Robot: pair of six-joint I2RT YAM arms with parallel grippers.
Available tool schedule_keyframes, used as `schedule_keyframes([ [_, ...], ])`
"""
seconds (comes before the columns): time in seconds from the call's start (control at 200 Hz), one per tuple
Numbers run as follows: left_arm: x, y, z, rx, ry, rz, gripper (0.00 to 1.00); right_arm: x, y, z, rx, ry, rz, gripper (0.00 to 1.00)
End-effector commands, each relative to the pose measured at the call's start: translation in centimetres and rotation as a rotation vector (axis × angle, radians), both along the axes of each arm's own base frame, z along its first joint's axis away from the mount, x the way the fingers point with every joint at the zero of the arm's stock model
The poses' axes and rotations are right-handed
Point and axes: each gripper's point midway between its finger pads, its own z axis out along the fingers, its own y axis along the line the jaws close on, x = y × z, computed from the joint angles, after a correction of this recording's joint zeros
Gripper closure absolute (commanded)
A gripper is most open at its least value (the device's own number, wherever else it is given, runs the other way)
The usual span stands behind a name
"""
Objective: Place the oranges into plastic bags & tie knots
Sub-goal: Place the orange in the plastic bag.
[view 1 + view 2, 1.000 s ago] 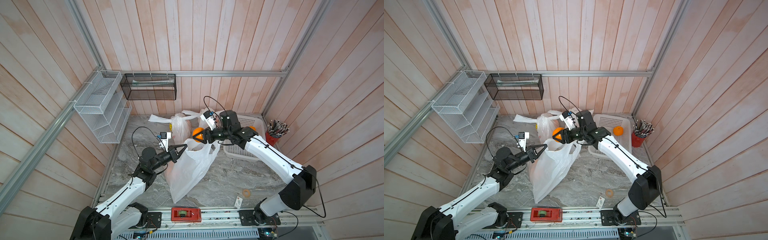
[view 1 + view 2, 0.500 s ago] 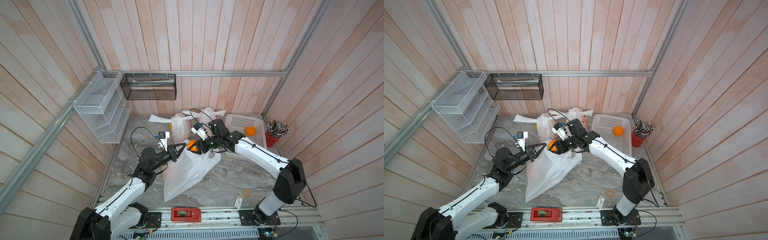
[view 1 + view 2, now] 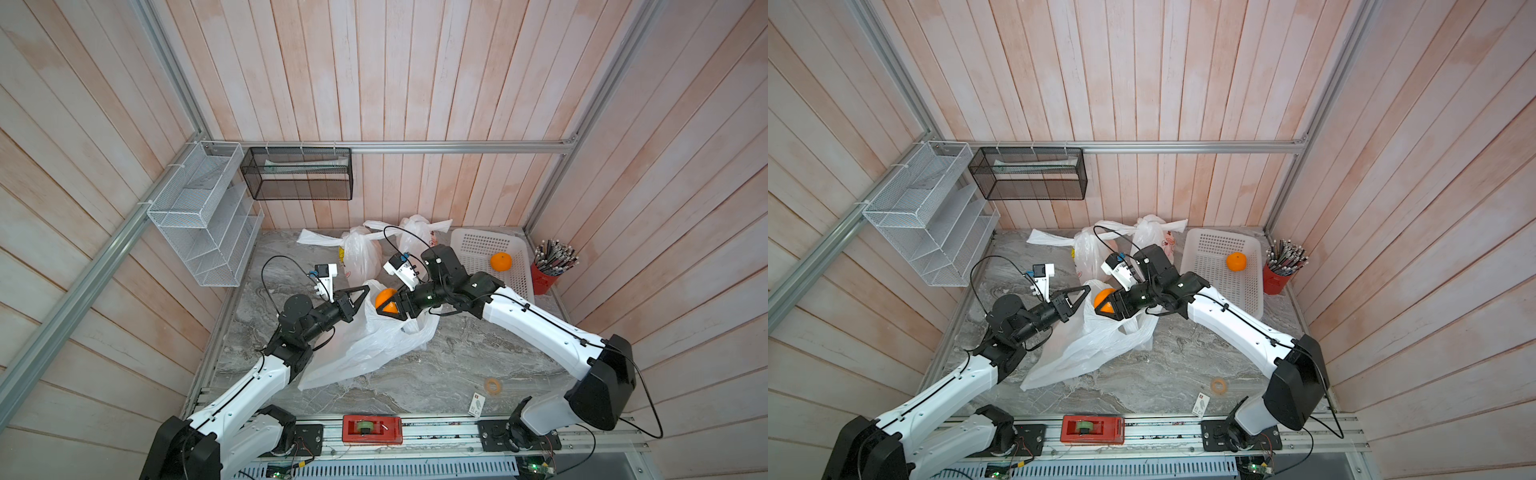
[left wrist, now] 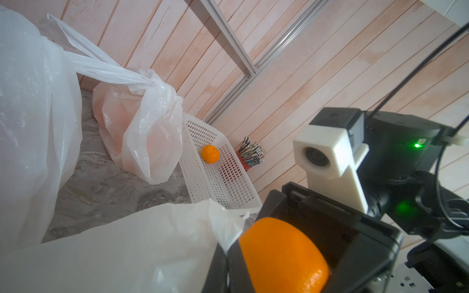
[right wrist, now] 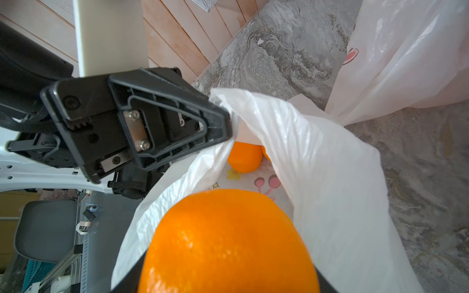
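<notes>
A grey marbled desk carries a white basket. A red cup stands just beside the basket, two knotted bags on its other side. An open bag, tape ring and card lie well before it.

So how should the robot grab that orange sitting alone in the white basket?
Grip the orange across its widest middle, coming straight down from above. It is round, so any pair of opposite sides works, but the walls of the basket rise around it and would likely block a sideways reach.
</notes>
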Motion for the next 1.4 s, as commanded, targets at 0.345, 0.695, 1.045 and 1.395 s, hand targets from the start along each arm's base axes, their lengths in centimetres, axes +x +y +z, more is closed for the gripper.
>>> schedule_keyframes([
  [0.345, -1.3, -0.5, 1.7, -0.013, -0.061, -0.073, 1.0, 3.5, 1.4, -2.1, -0.023, 0.031, -0.04, 0.43],
  [0.695, -1.1, -0.2, 1.3, -0.008, -0.043, -0.044, 1.0, 3.4, 2.8, -3.0, 0.003, 0.059, 0.027, 0.37],
  [1.045, -0.5, 0.2, 0.9, -0.019, -0.019, -0.005, 1.0, 3.9, 1.9, -1.6, 0.028, 0.008, -0.011, 0.13],
  [1.395, -0.3, -0.1, -0.6, -0.003, 0.008, -0.019, 1.0, 4.1, 0.0, 0.7, 0.061, -0.017, -0.068, 0.44],
])
